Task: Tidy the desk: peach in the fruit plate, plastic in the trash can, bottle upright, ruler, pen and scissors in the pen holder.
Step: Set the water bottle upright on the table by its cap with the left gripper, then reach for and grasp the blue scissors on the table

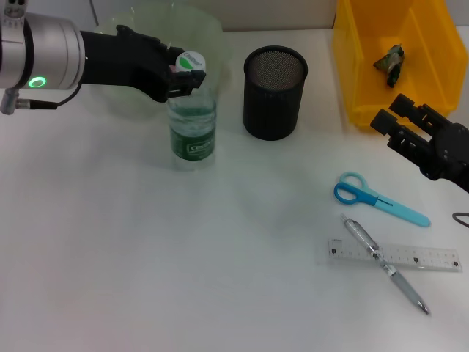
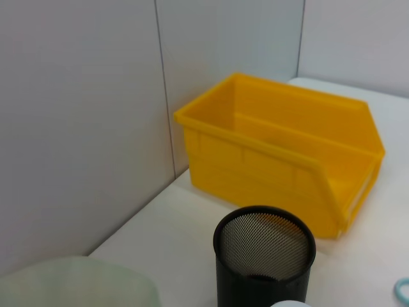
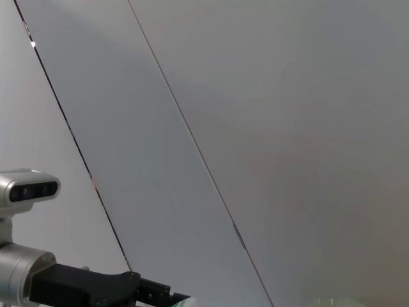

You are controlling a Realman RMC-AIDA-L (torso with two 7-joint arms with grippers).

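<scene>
Standing upright toward the far left of the bench (image 1: 110, 279), the bottle (image 1: 193, 132) is gripped at its white cap (image 1: 192, 61) by the left hand (image 1: 183, 75), whose fingers are closed on the neck. The right hand (image 1: 399, 125) hovers near the right edge, just in front of the yellow bin (image 1: 352, 81), its fingers spread and holding nothing.

Risk, as a judgement: if the left hand lets go before the base sits flat, or pulls away sideways, the light bottle could tip toward the black mesh pen holder (image 1: 274, 92) just beside it. The pale green fruit plate (image 1: 209, 29) behind the bottle could also be nudged.

Still loose near the right front corner: blue scissors (image 1: 377, 198), and a pen (image 1: 382, 262) lying across a clear ruler (image 1: 432, 257). A crumpled dark piece (image 1: 389, 62) lies in the bin. Only a bit of the peach is visible, behind the left fingers.

Writing: the green label (image 1: 192, 149) reads "C'estbon"; the cap bears print, too small to read.
</scene>
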